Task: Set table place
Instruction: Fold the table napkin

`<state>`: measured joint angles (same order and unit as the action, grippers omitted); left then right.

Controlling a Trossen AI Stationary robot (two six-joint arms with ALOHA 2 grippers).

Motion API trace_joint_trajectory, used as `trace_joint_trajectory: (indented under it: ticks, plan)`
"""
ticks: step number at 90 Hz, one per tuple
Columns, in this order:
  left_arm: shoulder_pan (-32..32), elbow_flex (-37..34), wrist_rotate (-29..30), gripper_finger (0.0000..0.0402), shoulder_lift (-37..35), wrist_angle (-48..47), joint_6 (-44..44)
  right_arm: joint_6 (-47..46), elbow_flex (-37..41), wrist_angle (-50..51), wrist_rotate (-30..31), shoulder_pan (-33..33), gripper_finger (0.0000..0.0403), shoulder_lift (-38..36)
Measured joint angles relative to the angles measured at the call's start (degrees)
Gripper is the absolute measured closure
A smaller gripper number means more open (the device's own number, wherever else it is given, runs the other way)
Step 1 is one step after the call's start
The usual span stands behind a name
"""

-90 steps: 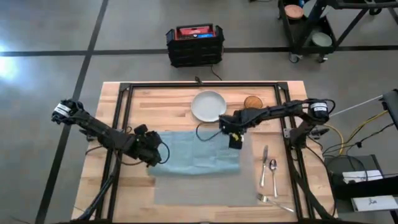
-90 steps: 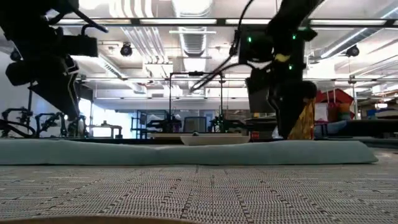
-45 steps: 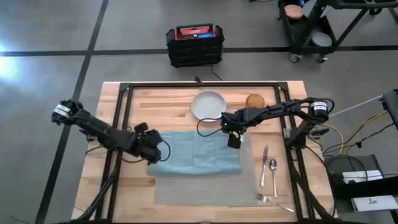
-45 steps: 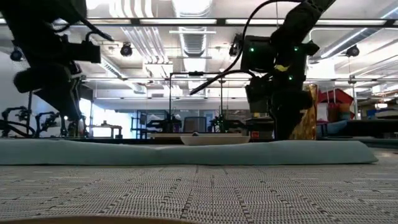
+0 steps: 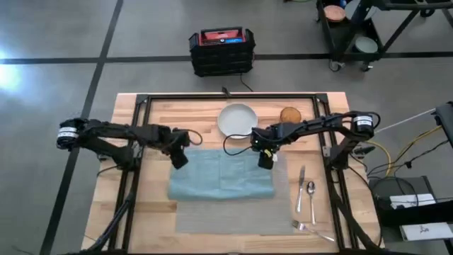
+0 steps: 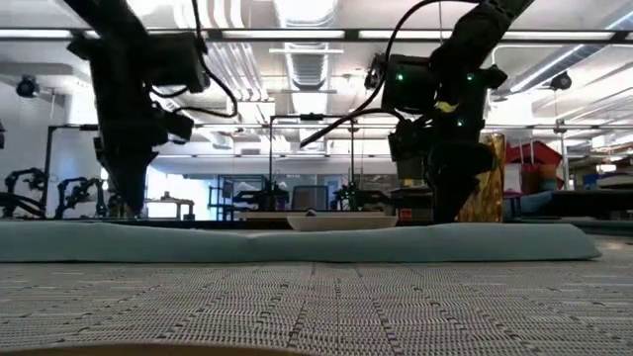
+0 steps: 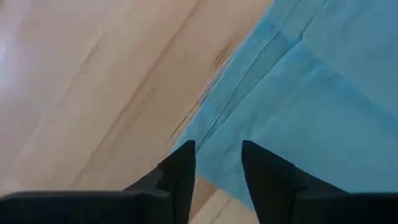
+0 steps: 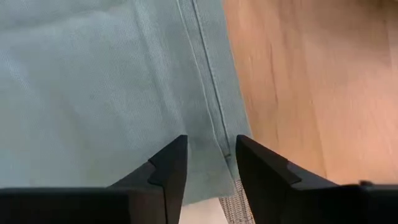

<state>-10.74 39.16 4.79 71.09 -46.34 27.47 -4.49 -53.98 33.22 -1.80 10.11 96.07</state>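
Teal napkin [image 5: 221, 176] lies spread over the far part of the grey placemat [image 5: 233, 211] on the table [image 5: 156, 212]. Left end effector [image 5: 180, 159] hovers at the napkin's far-left corner, fingers slightly apart, gripping nothing. Right end effector [image 5: 265, 160] hovers at its far-right corner, likewise slightly parted and empty.

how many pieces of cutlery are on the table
3, all right of the napkin: a knife and a spoon side by side, and a fork lying nearer the table's front edge.
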Motion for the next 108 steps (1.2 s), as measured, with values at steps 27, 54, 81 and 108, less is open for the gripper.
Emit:
trace_joint_trajectory:
  ticks: [27,54,81,108]
  plan:
    - [-0.4,-2.69,-1.06,0.0312,0.61,0.47,-2.86,-0.44,0.02,-2.32,0.21,0.01,0.0288,0.0]
    - [-0.33,-5.96,-0.82,0.0264,0.87,4.43,-2.98,-0.58,0.02,-3.61,0.26,0.0,0.0263,0.0]
    - [-0.33,-7.29,-0.85,0.0273,1.42,4.48,-2.98,-0.46,0.02,-3.63,0.28,0.01,0.0252,0.0]
    - [-0.33,-3.47,-0.82,0.0317,1.22,4.5,-3.21,-0.9,0.02,-3.58,0.26,0.0,0.0267,0.0]
